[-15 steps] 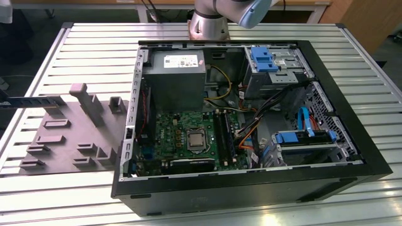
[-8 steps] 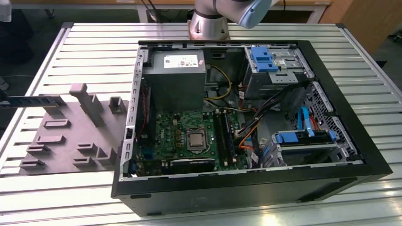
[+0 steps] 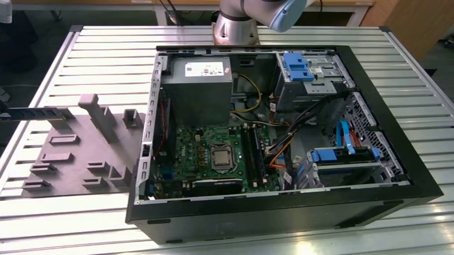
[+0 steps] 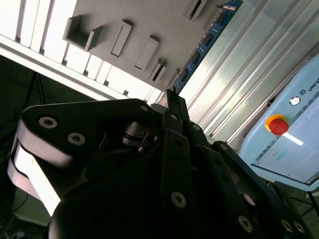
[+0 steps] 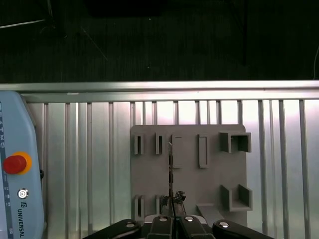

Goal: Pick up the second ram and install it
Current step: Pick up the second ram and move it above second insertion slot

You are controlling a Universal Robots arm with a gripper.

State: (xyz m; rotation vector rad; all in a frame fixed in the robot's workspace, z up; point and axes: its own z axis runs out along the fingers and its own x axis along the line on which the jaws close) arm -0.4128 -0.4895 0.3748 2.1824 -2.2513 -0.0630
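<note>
The second ram is a thin dark strip that hangs level above the grey fixture, at the exterior view's left edge. My gripper is shut on one end of it. In the first wrist view the ram shows edge-on, reaching out from the fingertips over the fixture. In the second wrist view the ram, with small blocks along its side, runs on from the gripper. The green board's long black slots lie inside the open computer case, well off to the exterior view's right of the ram.
The fixture carries light grey uprights and low blocks. A pendant with a red button lies on the slatted metal table beside the fixture. Past the table's edge the floor is dark. Cables and blue drive bays crowd the case.
</note>
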